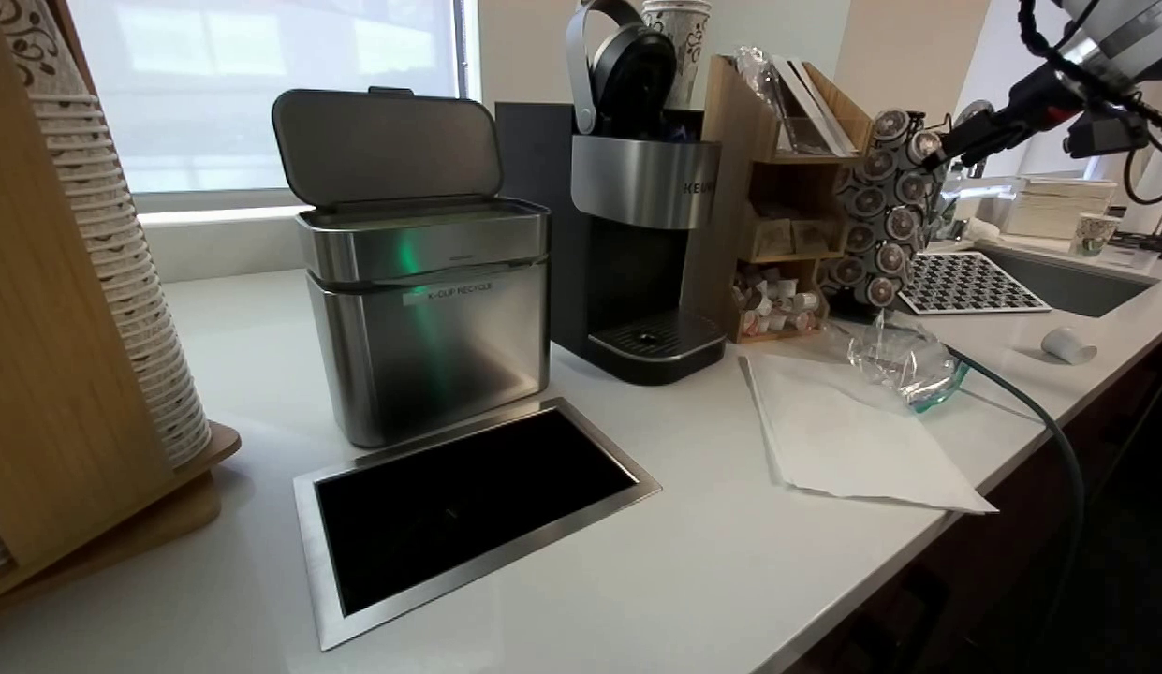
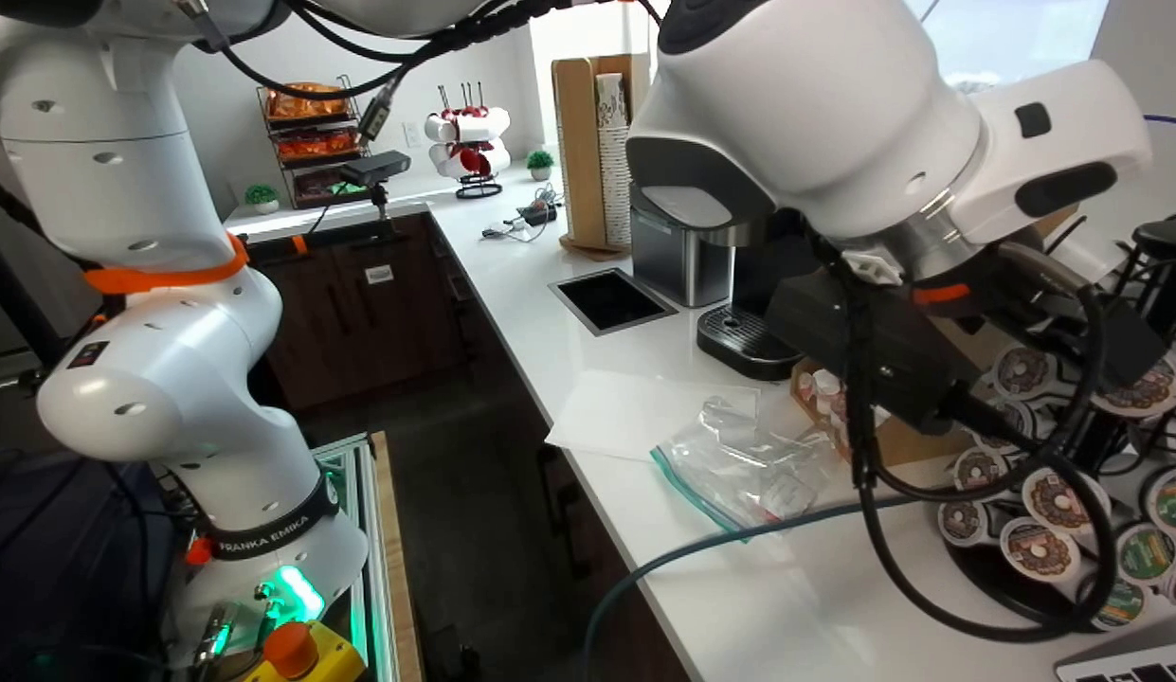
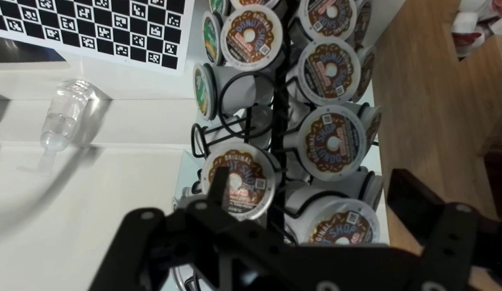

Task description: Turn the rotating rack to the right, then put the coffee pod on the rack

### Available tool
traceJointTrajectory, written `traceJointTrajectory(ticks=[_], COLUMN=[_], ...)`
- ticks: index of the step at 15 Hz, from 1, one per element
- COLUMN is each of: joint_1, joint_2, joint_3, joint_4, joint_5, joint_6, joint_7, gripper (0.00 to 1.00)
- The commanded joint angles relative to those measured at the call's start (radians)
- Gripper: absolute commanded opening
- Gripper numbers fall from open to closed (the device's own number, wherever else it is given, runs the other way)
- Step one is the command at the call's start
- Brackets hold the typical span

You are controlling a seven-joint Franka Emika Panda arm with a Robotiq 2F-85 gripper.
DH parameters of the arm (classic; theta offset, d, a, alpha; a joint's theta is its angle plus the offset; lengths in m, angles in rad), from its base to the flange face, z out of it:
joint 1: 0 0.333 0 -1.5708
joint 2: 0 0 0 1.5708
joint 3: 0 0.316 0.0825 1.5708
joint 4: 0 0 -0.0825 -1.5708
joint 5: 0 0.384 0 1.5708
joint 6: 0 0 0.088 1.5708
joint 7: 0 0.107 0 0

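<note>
The rotating rack is a dark wire tower full of round pods; its post (image 3: 280, 121) shows in the wrist view and its base (image 1: 850, 305) (image 2: 987, 589) in both exterior views. My gripper (image 3: 315, 194) is open at the rack's upper part. Its left finger overlaps the face of a brown-labelled coffee pod (image 3: 251, 190); I cannot tell if they touch. Another pod (image 3: 346, 226) sits in the rack between the fingers, partly hidden by the gripper body. The gripper (image 1: 936, 154) also shows in an exterior view. A wire ring (image 3: 221, 97) stands out from the post.
A small white cup-shaped piece (image 1: 1069, 345) lies on its side on the counter. A wooden organiser (image 1: 721, 187) and coffee machine (image 1: 646, 187) stand beside the rack. A checkered board (image 1: 974, 283), clear bag (image 1: 908, 360), paper sheet (image 1: 852, 431) and dark cable (image 1: 1030, 407) lie nearby.
</note>
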Motion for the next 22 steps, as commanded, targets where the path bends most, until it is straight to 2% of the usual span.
traceJointTrajectory(ticks=[1, 9, 22], joint_1=[0.009, 0.004, -0.021], joint_2=[-0.056, -0.118, -0.220], joint_3=[-0.011, -0.009, -0.013], joint_4=[-0.062, -0.116, -0.201], joint_5=[-0.086, -0.240, -0.527], joint_6=[-0.010, -0.005, -0.019], joint_7=[0.089, 0.244, 0.570], gripper=[1.00, 1.00, 1.00])
